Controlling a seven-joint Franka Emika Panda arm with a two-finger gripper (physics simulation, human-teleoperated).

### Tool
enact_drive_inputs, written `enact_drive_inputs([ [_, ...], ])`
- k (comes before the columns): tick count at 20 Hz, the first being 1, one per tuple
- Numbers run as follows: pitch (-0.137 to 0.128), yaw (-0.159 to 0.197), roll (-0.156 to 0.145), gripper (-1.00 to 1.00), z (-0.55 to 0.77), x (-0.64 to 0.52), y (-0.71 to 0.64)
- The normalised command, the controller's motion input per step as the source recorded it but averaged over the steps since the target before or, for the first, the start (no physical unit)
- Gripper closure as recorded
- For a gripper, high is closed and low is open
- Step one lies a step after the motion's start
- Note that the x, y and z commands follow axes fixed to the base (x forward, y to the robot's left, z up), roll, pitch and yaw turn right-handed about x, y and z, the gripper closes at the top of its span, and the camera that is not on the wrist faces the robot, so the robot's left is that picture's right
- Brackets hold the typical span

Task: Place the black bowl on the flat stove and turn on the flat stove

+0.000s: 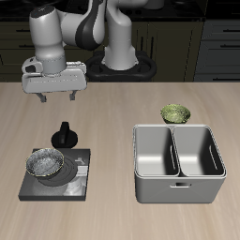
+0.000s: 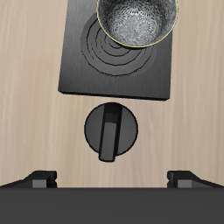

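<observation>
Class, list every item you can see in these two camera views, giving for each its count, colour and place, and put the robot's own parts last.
black bowl: one, yellow rim with grey speckled inside, resting on the flat stove.
flat stove: one, black with dark rings, near the table's front edge.
stove knob: one, black, round, just behind the plate.
metal tray: one, grey, two compartments, beside the stove.
patterned bowl: one, green-yellow, behind the tray.
table: one, pale wood.
gripper: one, white-grey, open, above the knob, holding nothing.

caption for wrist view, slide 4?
Open gripper above the stove knob; black bowl sits on the flat stove.
</observation>
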Motion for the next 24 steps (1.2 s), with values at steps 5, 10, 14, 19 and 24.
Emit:
enact_drive_inputs([
  [5,0.027,-0.044,-0.024,-1.0,-0.34,0.12,-0.04],
  [10,0.037,-0.03,-0.004,-1.0,-0.3,-0.01,0.02],
  [14,0.015,-0.023,-0.002,-1.0,-0.21,-0.03,0.03],
  [19,0.008,-0.024,0.005,-1.0,-0.11,-0.07,0.03],
  [24,0.004,-0.028,-0.009,-1.0,-0.11,-0.11,-0.01],
])
